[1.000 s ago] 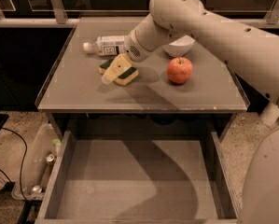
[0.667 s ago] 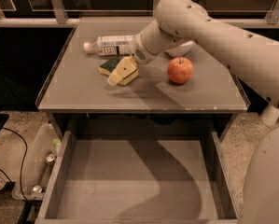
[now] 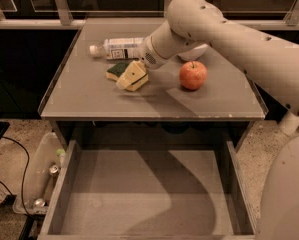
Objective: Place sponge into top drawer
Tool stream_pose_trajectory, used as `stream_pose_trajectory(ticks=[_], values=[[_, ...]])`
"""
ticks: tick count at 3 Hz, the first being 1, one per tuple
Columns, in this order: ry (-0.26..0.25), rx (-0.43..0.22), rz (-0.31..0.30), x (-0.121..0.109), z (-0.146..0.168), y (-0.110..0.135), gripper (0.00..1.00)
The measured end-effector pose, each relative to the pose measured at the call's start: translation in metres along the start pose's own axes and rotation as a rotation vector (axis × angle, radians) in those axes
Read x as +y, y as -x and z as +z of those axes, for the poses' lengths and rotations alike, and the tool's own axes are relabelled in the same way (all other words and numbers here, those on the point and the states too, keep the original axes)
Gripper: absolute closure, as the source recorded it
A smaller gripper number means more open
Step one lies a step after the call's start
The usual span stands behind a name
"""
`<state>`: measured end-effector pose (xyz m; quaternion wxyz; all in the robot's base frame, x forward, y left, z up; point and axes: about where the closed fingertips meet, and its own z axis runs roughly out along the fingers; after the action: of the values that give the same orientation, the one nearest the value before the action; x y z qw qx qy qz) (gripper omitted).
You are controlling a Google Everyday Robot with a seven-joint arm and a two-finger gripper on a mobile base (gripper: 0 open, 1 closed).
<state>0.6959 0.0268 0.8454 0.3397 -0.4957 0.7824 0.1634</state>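
The sponge (image 3: pixel 117 70), pale yellow with a dark green top layer, lies on the grey cabinet top (image 3: pixel 89 96), left of centre and just in front of a lying bottle. My gripper (image 3: pixel 133 76) is down at the sponge's right side, touching or overlapping it and hiding part of it. The arm reaches in from the upper right. The top drawer (image 3: pixel 144 199) is pulled out below the cabinet's front edge, wide and shallow, with nothing in it.
A clear plastic bottle (image 3: pixel 118 48) lies on its side behind the sponge. A red apple (image 3: pixel 193 75) stands to the right of my gripper, with a white bowl (image 3: pixel 196 53) partly hidden behind the arm. A bin with cans (image 3: pixel 41 176) sits on the floor at the left.
The arm has swung a little to the right and its elbow has shifted, while my gripper stays down at the sponge. The sponge has barely moved.
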Motion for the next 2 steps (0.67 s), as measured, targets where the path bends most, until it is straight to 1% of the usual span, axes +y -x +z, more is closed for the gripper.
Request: stream_pose_trajectory(ticks=[2], values=[[0.0, 0.0, 0.0, 0.0001, 0.0001, 0.0, 0.66]])
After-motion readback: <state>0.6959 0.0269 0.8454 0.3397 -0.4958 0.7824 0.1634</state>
